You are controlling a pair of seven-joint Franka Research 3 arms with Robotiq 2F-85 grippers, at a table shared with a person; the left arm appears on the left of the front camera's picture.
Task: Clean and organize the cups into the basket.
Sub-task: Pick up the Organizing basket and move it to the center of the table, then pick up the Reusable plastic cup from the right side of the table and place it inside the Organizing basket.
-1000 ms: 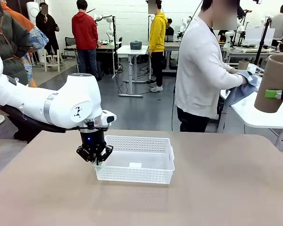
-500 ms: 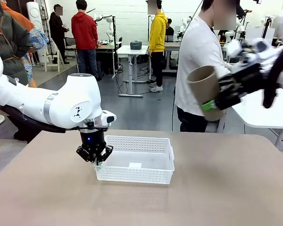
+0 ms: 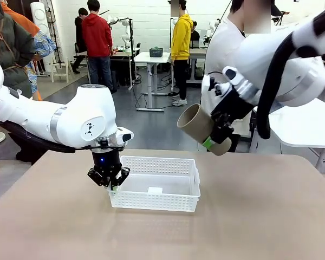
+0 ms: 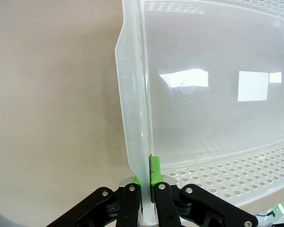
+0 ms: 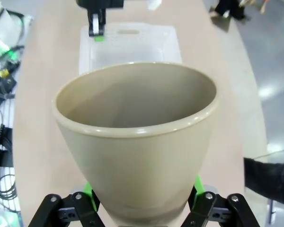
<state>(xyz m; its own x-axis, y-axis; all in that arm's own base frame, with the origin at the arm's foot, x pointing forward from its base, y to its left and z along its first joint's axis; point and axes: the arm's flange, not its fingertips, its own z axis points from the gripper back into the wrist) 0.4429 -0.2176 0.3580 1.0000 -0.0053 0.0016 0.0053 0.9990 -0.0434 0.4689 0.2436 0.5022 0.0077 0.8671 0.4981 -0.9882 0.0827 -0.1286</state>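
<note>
**Tan cup gripped in the air by the right hand; left hand pinching the basket's end wall**

The tan cup (image 3: 201,128) lies tilted between the fingers of the right hand (image 3: 215,131), which clamps its lower body. Its open mouth points away from that hand, toward the left hand (image 3: 111,184). It is clear of the counter (image 3: 249,216). Past the cup's rim, ahead of and below the right hand, the white mesh basket (image 3: 151,201) rests on the counter. The left hand is closed on the basket's end wall, one finger inside and one outside, and a green pad (image 4: 155,174) presses the inner face. A person in a white top (image 3: 219,54) stands beyond the right hand, across the counter.
</note>
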